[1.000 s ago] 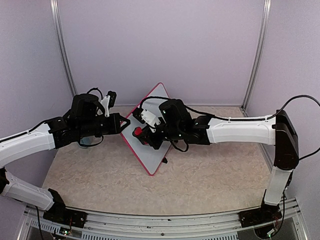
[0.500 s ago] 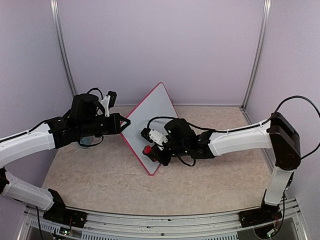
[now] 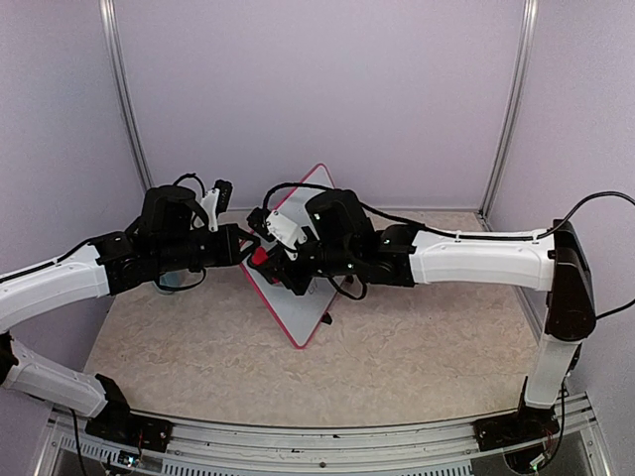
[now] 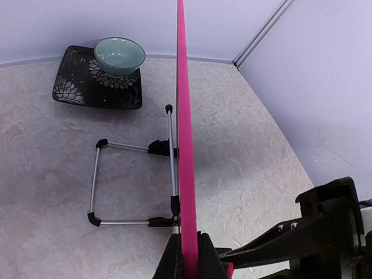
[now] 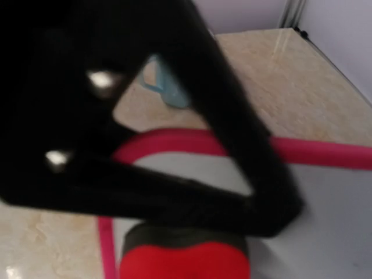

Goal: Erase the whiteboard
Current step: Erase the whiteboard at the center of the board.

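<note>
On the beige marbled tabletop, in the view from above, the large flat white whiteboard with the pink-red frame stands tilted, one corner up. The part of its white face that we can see still bears a small bit of dark writing. The right arm covers the upper part, so we cannot say if marks are left there. We judge the wiping to be under way, not finished.

The left claw is closed on the left edge of the board and steadies it. The right claw grips the small red eraser block and holds it against the board, close to that same edge.

In the left wrist view we see the frame edge-on, clamped between the two fingers at the bottom. Behind it stands a thin wire stand with black feet, and further away a pale green bowl on a black patterned plate.

In the right wrist view, dark and blurred, the eraser sits at the tips of the fingers, on the white face just inside the frame corner.
</note>
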You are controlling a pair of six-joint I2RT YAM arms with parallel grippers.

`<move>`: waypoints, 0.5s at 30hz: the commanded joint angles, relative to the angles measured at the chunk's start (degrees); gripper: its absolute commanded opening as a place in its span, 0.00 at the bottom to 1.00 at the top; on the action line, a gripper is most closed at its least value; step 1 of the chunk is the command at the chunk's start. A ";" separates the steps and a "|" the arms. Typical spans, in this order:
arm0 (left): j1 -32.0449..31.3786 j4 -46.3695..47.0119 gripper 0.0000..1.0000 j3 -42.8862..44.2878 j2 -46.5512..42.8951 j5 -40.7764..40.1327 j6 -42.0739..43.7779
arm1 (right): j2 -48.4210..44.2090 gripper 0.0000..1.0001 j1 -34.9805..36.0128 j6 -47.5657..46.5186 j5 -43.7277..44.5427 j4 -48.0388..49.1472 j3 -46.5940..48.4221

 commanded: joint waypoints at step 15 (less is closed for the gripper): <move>-1.30 -2.67 0.00 -1.61 0.21 5.42 1.08 | 0.17 0.01 -0.27 2.82 2.87 4.96 -16.78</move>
